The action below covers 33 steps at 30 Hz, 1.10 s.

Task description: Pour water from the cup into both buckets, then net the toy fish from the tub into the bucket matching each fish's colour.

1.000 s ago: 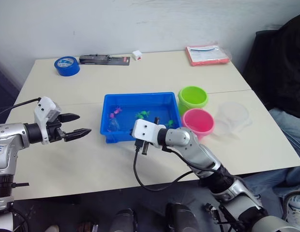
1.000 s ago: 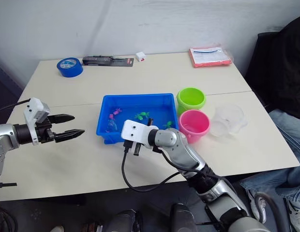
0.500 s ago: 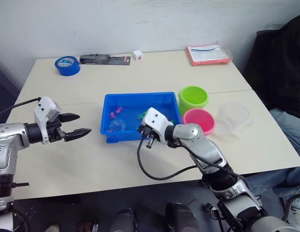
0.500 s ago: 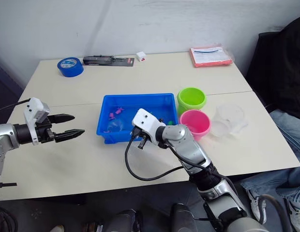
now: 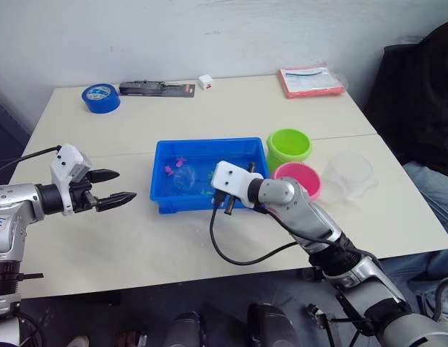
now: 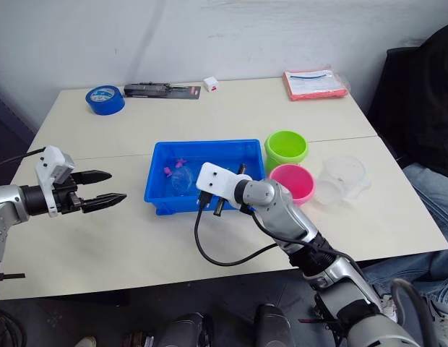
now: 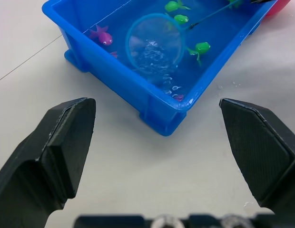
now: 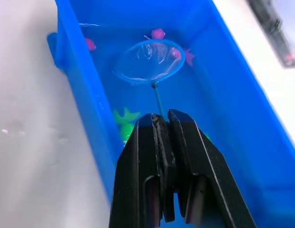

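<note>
The right gripper (image 8: 162, 124) pinches the net's (image 8: 148, 59) thin handle; it looks light and whippy, best held low. The left gripper (image 5: 117, 186) hangs open.

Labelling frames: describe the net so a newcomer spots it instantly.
Find the blue tub mid-table, left of the green and pink buckets. Inside it, the net is a blue ring with pale mesh on a thin stick held by the right gripper, far larger than the tiny fish around it.

No lettering is reading clearly anywhere: the red packet (image 5: 310, 81), the black carded tool pack (image 5: 157, 89) and the blue tape roll (image 5: 100, 97) are showing only illegible print.
</note>
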Each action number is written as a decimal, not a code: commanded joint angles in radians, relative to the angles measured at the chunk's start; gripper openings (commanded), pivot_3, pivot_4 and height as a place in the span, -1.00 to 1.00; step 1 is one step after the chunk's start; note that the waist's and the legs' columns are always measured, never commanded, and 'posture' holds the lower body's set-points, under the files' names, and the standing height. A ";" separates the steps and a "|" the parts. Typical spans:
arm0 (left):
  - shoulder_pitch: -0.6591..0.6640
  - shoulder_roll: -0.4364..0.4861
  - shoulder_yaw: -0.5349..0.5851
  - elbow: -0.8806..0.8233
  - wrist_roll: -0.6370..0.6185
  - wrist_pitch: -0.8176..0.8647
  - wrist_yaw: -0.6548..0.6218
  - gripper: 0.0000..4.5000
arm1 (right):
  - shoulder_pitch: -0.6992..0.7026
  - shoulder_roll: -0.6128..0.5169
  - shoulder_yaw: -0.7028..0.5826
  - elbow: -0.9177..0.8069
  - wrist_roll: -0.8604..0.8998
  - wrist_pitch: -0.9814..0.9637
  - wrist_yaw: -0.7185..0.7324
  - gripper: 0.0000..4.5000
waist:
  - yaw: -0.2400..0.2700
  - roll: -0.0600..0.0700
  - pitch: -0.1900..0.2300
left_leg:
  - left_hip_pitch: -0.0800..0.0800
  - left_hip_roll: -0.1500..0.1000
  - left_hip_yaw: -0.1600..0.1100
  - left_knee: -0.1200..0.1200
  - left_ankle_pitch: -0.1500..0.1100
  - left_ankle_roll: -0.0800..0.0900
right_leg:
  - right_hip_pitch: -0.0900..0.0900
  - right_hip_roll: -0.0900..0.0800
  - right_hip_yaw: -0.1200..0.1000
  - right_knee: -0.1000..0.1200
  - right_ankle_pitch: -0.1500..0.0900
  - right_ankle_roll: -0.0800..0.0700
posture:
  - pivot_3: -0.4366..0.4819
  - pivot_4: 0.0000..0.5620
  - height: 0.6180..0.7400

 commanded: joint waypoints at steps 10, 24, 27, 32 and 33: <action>0.004 0.030 0.031 -0.042 -0.033 0.004 -0.009 0.99 | -0.111 -0.016 0.012 0.099 -0.027 -0.212 0.123 -0.65 | 0.000 0.000 0.000 | 0.000 0.000 0.000 0.000 0.000 0.000 | 0.000 0.000 -0.001 0.000 0.000 0.000 | -0.05 -0.47 0.95; 0.013 0.022 0.033 -0.055 -0.039 0.008 -0.004 0.99 | -0.321 -0.032 0.031 0.433 -0.025 -0.467 0.339 -0.65 | -0.001 0.000 0.000 | 0.000 0.000 0.000 0.000 0.000 0.000 | 0.001 0.000 -0.001 0.000 0.000 0.000 | -0.05 -0.47 0.95; 0.019 0.022 0.036 -0.060 -0.041 0.010 0.000 0.99 | -0.317 -0.022 0.028 0.438 -0.020 -0.478 0.376 -0.65 | -0.001 0.001 0.000 | 0.000 0.000 0.000 0.000 0.000 0.000 | 0.001 0.000 -0.001 0.000 0.000 0.000 | -0.05 -0.47 0.95; 0.028 0.022 0.041 -0.070 -0.047 0.014 0.006 0.99 | -0.291 0.010 0.005 0.416 0.014 -0.442 0.414 -0.65 | -0.001 0.000 0.000 | 0.000 0.000 0.000 0.000 0.000 0.000 | 0.001 0.000 -0.001 0.000 0.000 0.000 | -0.05 -0.47 0.95; 0.030 0.022 0.042 -0.072 -0.048 0.014 0.007 0.99 | -0.280 0.027 -0.009 0.405 0.038 -0.409 0.419 -0.65 | -0.001 0.000 0.000 | 0.000 0.000 0.000 0.000 0.000 0.000 | 0.001 0.000 -0.001 0.000 0.000 0.000 | -0.05 -0.47 0.95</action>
